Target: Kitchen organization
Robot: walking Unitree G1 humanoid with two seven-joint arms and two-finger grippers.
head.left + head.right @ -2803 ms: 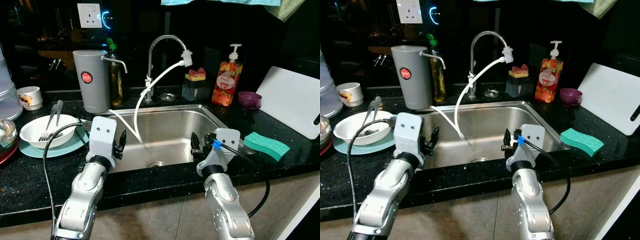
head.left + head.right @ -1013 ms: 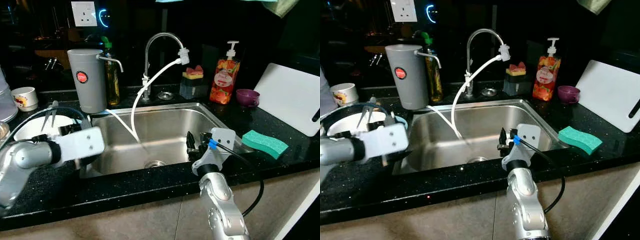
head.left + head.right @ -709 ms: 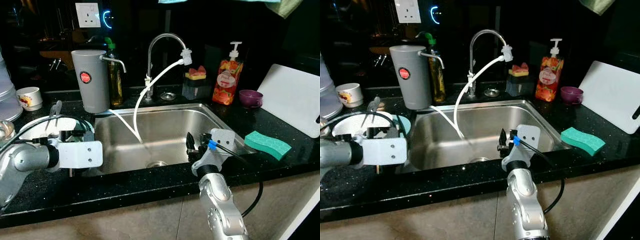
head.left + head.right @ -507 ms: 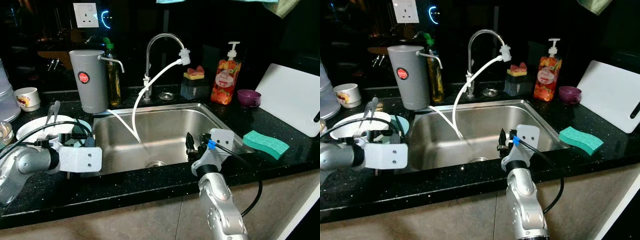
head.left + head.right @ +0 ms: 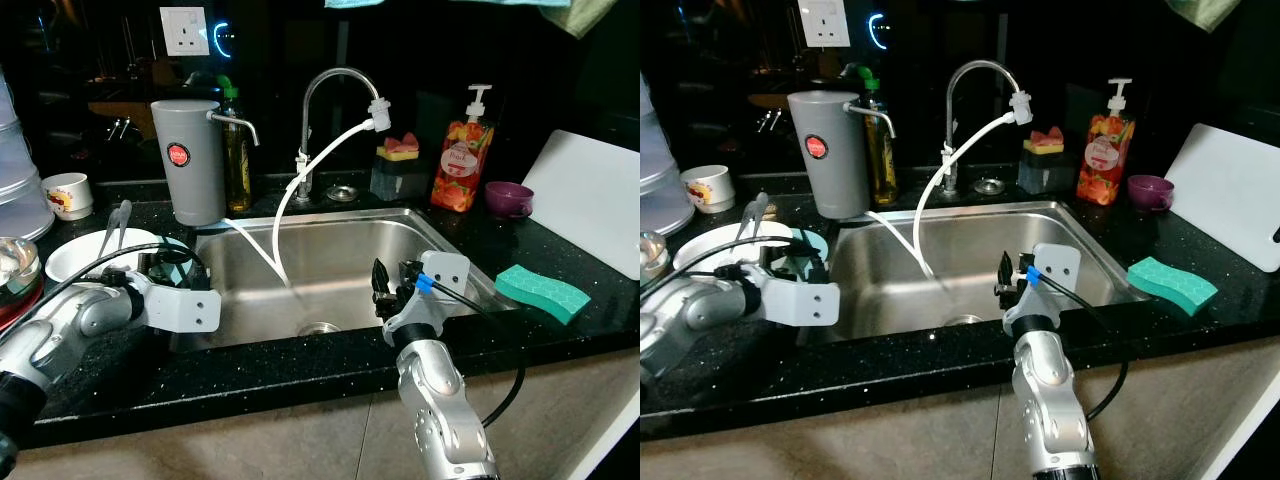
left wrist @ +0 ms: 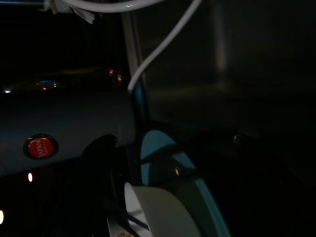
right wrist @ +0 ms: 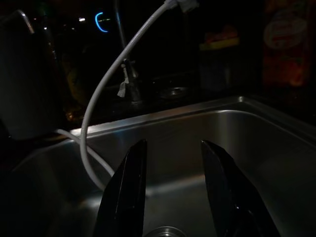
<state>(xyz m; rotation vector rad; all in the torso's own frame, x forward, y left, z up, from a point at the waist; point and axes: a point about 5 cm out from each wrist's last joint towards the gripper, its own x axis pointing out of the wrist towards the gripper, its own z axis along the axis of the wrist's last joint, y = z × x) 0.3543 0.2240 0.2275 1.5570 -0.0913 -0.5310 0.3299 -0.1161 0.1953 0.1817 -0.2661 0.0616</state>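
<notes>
Far left on the black worktop (image 5: 120, 365): a stack of translucent tubs (image 5: 20, 185), a small printed cup (image 5: 68, 194), a glass bowl (image 5: 15, 262) on a red plate. Next, a white bowl (image 5: 82, 258) holding a fork and a spoon, sitting on a teal plate (image 5: 812, 243). Left end effector (image 5: 168, 268) reaching sideways, right at the near rim of that bowl and plate, cable looped over it; fingers dark against the dark, so cannot tell whether spread or pressed together. In the left wrist view, bowl rim and teal plate close ahead, grey dispenser lying behind.

Behind, a grey dispenser (image 5: 186, 160) with a red badge, an oil bottle (image 5: 236, 150) with a green cap just beside it. Centre: steel sink (image 5: 330, 265), chrome tap (image 5: 335, 110), white hose (image 5: 300, 190) drooping from the spout into the basin.

Right end effector (image 5: 386, 288) poised over the sink's near edge, fingers (image 7: 131, 190) spread apart, gripping nothing.

Further right: sponge holder (image 5: 397, 170), orange soap pump (image 5: 462, 165), purple cup (image 5: 508, 198), green sponge (image 5: 541, 292) flat on the worktop, white cutting board (image 5: 595, 200) leaning at the back.
</notes>
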